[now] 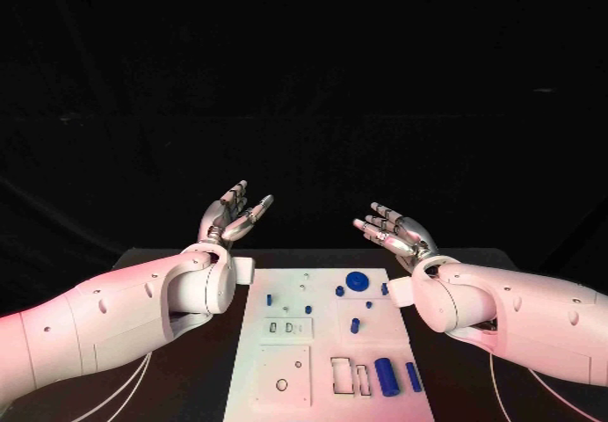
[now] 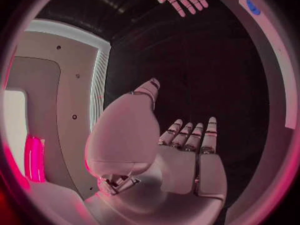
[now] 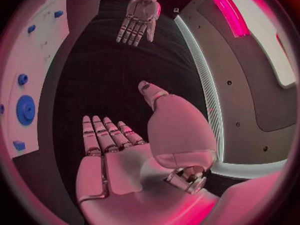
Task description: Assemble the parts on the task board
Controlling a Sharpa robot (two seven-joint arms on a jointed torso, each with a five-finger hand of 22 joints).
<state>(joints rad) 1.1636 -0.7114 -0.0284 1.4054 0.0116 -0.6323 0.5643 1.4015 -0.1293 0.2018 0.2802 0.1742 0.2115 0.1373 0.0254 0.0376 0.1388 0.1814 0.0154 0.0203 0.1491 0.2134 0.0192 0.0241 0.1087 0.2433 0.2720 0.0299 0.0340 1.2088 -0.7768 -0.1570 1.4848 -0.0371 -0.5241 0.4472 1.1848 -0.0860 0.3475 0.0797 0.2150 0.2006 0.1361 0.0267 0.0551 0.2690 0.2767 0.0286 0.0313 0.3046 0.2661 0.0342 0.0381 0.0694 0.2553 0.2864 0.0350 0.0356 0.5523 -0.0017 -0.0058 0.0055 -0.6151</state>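
Nearest the camera: white board [image 1: 332, 347] lying flat on the black table [image 1: 190, 387], long axis running from the near edge toward the far edge. No brand, label or readable writing anywhere on it, only outlined slots and small holes.

Close to the board's near right corner: large blue cylinder [image 1: 387, 376] and thinner blue pin [image 1: 413, 376], side by side, both lying lengthwise along the board's long axis, just right of two rectangular outlines. Further up, toward the middle: short blue peg [image 1: 355, 325] and another [image 1: 384, 314] near the right edge, likewise pointing along the board. Toward the far edge: round blue disc [image 1: 358, 280] lying flat, with a few smaller blue pieces scattered around it, too small to tell apart.

Beyond the far edge, raised above the table: left hand [image 1: 235, 214] off the far left corner, fingers extended and apart, holding nothing. Right hand [image 1: 396, 230] off the far right corner, fingers likewise spread, released, nothing in it. Both well apart from the parts, palms turned toward each other.
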